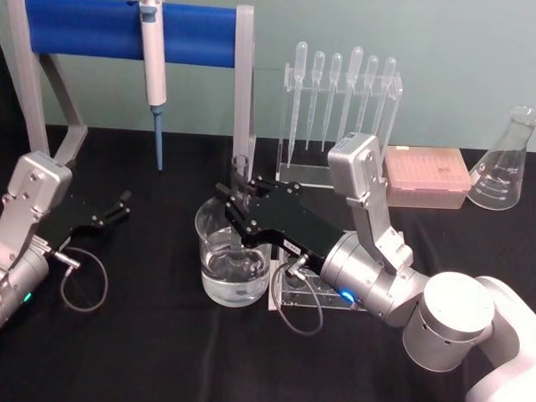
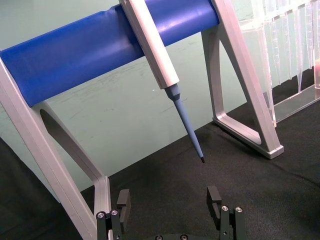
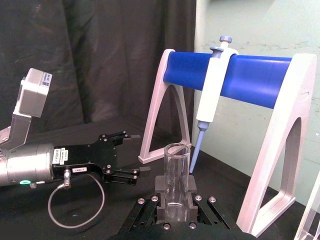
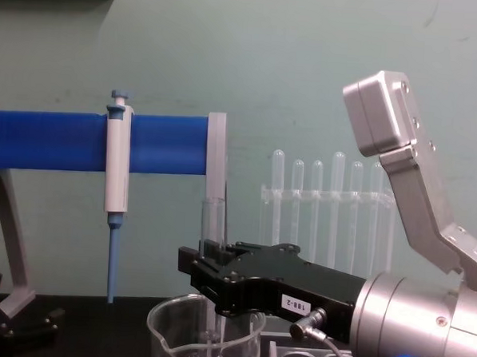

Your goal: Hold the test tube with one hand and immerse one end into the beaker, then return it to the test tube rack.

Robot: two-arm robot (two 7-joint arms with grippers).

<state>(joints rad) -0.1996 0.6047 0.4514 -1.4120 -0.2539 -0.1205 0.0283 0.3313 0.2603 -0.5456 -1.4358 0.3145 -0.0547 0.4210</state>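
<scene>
1. Long clear glass test tube stood upright over the wide clear glass beaker, clamped between the fingers of the black right gripper; its open rim rose above the fingers, and its lower end dipped inside the beaker's mouth in the chest view. Whether the tip touched the water, cannot tell.
2. Beaker held clear liquid in its lower part and sat near the middle of the black tabletop, toward the near edge, pour spout seen at its rim in the chest view.
3. Right gripper reached in from the right side over the beaker; silver wrist with blue ring light behind it, small white label on the black body.
4. Black left gripper sat idle near the tabletop's left edge, fingers spread with nothing between them, well apart from the beaker.
5. Small clear acrylic rack stood just beside the beaker, under the right wrist.
6. Blue-and-white pipettor hung from the blue-barred grey stand at the far left of the tabletop.
7. Clear rack of thin plastic pipettes at the far edge, pink tip box beside it, glass conical flask at the far right corner.
</scene>
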